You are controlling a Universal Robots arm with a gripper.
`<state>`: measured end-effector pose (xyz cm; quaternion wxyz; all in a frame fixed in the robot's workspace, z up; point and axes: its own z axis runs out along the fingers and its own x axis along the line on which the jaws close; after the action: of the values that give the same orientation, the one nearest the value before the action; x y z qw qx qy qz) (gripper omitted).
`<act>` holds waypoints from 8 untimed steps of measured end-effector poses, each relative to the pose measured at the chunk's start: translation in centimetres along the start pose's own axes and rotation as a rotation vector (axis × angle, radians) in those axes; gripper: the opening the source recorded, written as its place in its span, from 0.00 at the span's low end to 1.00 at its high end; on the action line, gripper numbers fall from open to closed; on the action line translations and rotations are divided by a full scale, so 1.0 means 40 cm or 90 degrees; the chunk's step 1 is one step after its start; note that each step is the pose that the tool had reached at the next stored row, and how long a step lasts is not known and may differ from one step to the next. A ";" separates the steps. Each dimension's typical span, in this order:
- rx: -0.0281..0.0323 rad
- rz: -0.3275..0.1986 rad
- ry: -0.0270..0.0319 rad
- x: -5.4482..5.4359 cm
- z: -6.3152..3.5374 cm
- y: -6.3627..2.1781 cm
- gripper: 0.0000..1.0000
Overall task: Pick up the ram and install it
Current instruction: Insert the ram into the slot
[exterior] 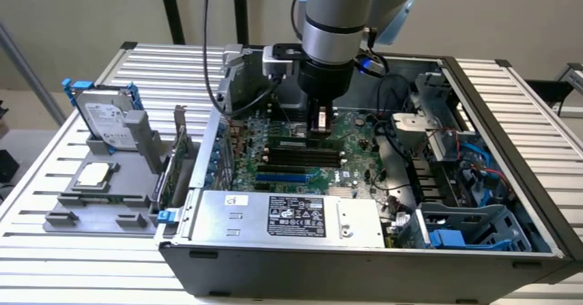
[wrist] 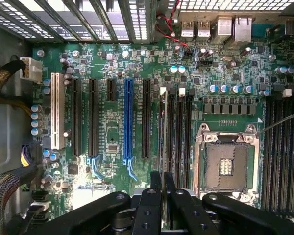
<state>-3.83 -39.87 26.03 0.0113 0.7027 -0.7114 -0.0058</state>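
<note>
My gripper [exterior: 320,129] hangs inside the open computer case [exterior: 510,114], low over the motherboard [exterior: 301,158], right above the bank of black memory slots [exterior: 305,156]. In the wrist view my fingers [wrist: 156,196] sit pinched close together on the ram [wrist: 162,127] — I see it edge-on, a thin pale strip running away from my fingertips along one of the slots [wrist: 172,137] just beside the empty processor socket [wrist: 226,164]. Whether the stick is already seated in that slot or only resting over it, I cannot tell.

Outside the case, toward the exterior view's left, a grey fixture [exterior: 100,196] sits on the slatted table [exterior: 37,209] — a hard drive with blue rails [exterior: 105,117] stands upright in it, and a square silver processor chip [exterior: 95,175] lies flat in front of the drive.
</note>
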 end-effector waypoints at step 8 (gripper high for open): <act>0.0001 0.002 0.0010 -0.004 0.036 -0.003 0.14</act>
<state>-3.73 -39.74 24.57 0.0118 0.7019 -0.7122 -0.0052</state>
